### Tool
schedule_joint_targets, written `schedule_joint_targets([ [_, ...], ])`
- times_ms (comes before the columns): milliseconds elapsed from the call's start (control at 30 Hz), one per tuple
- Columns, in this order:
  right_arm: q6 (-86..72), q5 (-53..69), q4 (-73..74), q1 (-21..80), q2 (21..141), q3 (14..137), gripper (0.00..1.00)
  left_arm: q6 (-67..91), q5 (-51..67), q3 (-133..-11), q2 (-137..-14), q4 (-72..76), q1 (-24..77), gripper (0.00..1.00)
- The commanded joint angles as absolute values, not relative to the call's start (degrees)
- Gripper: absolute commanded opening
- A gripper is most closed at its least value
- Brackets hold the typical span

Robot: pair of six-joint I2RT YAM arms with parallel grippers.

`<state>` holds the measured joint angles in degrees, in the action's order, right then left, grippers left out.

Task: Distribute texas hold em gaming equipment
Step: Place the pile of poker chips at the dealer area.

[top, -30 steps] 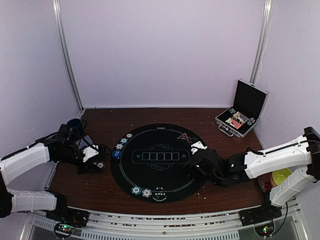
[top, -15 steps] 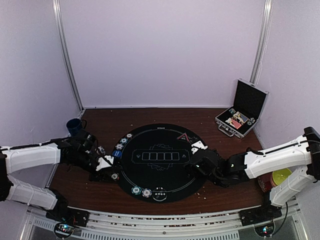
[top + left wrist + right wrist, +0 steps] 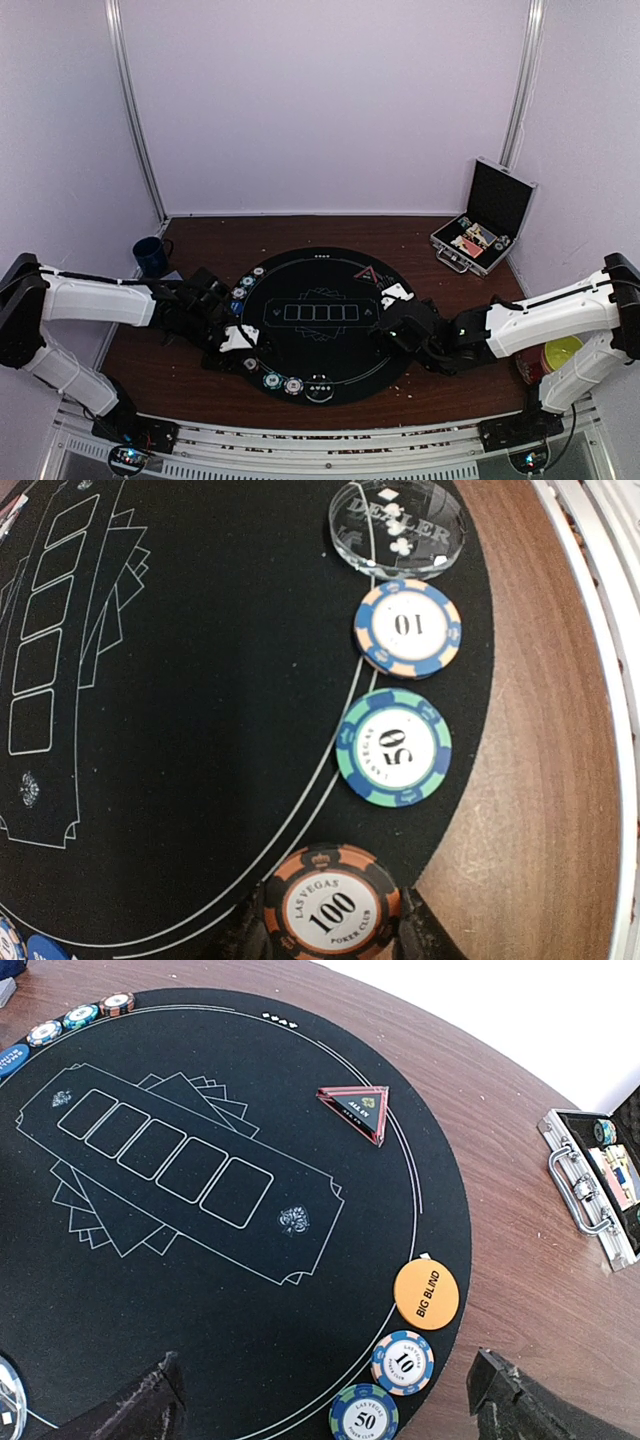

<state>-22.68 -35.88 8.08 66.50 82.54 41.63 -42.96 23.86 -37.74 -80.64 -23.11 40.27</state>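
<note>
The brown wooden table (image 3: 430, 245) carried a round black mat (image 3: 330, 350) of felt-like cloth, printed with thin white lines and five card boxes. The left gripper (image 3: 244, 352) hung low over the near-left rim of the mat. Its fingers were closed on the edges of a 100 chip (image 3: 332, 905), a flat disc with orange and black stripes and a white face. I judged that the step in hand was laying this chip at the end of the row there. The next move called for lowering it flat onto the felt beside the green-blue 50 chip (image 3: 394, 747), then releasing it without pushing the neighbours. The right gripper (image 3: 392, 326) stood spread wide and empty over the right side. Further along the row lay a clear, glassy dealer button (image 3: 398, 525) and a blue-peach 10 chip (image 3: 407, 628). A smooth orange Big Blind disc (image 3: 427, 1294) lay by the right rim.
</note>
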Motion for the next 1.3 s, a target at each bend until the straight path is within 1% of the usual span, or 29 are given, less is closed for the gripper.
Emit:
schedule_joint_targets([
  [0, -22.64, -37.27, 7.74, 66.71, 82.67, 42.19, 1.0, -41.88, 20.62, -39.71, -83.58, -19.1, 41.4, 0.25],
  [300, -22.59, -37.17, 7.65, 66.75, 82.77, 42.15, 1.0, -41.26, 18.26, -39.9, -87.35, -17.91, 44.01, 0.25],
  [867, -22.65, -37.17, 7.82, 66.74, 82.37, 42.11, 1.0, -41.66, 17.49, -38.52, -86.92, -17.96, 45.88, 0.24],
  [1267, -22.72, -37.09, 7.91, 66.78, 81.78, 42.08, 1.0, -42.32, 18.46, -38.06, -84.74, -19.72, 45.93, 0.21],
])
